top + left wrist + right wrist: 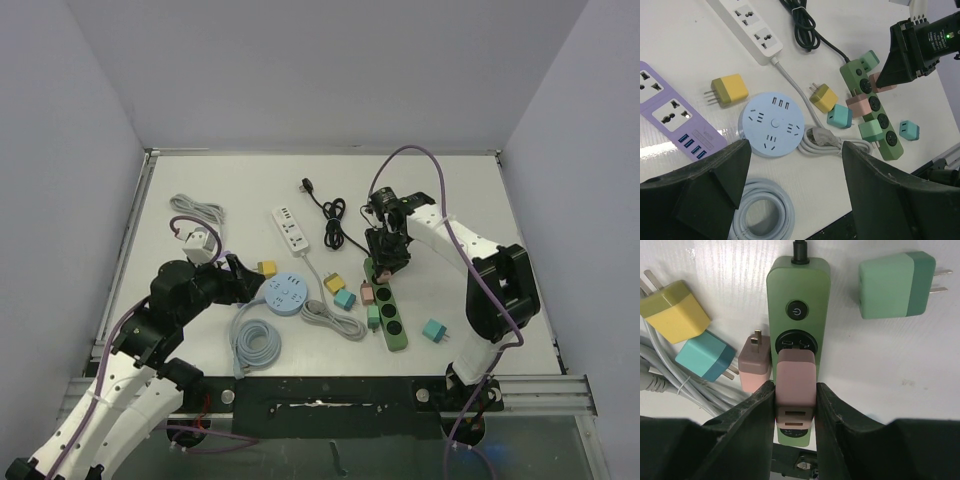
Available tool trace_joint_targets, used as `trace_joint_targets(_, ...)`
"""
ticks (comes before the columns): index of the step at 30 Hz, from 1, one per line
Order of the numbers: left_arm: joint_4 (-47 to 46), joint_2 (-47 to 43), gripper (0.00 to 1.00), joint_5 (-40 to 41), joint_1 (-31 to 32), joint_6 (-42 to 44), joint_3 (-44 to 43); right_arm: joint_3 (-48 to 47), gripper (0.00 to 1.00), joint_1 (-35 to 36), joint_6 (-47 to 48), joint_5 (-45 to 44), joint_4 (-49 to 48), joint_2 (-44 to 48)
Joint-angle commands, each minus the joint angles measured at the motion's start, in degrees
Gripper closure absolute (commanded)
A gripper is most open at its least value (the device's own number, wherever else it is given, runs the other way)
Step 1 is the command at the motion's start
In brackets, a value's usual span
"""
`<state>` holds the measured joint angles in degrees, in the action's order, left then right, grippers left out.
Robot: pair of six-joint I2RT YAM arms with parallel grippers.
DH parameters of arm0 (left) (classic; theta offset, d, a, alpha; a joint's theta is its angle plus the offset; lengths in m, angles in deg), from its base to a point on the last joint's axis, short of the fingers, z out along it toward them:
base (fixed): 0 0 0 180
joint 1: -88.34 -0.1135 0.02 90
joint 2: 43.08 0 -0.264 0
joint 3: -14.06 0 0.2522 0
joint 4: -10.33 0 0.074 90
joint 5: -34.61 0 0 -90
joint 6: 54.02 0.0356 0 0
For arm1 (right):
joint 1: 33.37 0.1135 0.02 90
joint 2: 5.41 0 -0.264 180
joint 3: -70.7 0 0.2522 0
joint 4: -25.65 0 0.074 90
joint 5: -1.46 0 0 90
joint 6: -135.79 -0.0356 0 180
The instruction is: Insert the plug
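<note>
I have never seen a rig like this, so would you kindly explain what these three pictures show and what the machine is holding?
Two robot arms stand bolted at the near edge of a table. One picture looks down from above and behind them; the other two come from a camera on each wrist. On the table lie a green power strip, a white power strip, a round blue socket hub, a purple strip, coiled cables and several loose coloured plugs. The right arm has its jaws shut on a pink plug, held at a socket of the green strip; whether its prongs are in, I cannot tell. The left arm has its jaws open, holding nothing.
</note>
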<state>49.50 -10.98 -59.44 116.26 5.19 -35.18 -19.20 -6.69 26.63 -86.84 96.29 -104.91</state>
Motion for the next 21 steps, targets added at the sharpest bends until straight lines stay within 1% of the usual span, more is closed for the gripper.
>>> trace_joint_targets(1,-1.82,0.37,0.28,0.97,0.03,0.45,-0.24,-1.21,0.91,-0.1,2.26,3.63,-1.84,-0.14)
trace_joint_targets(7,-1.92,0.51,0.28,1.14,0.03,0.46,-0.29,-0.77,0.92,-0.21,3.08,5.18,-1.69,-0.75)
trace_joint_targets(12,-1.9,0.68,0.28,1.29,0.02,0.46,-0.22,-1.47,0.92,-0.22,2.94,0.22,0.75,-1.72)
trace_joint_targets(17,-1.94,0.95,0.28,1.41,-0.02,0.56,-0.29,-1.05,0.92,0.12,2.32,-1.67,0.75,-4.37)
trace_joint_targets(21,-1.85,0.88,0.28,1.64,0.03,0.55,-0.29,-0.05,0.94,0.29,1.91,-1.97,-1.06,-6.86)
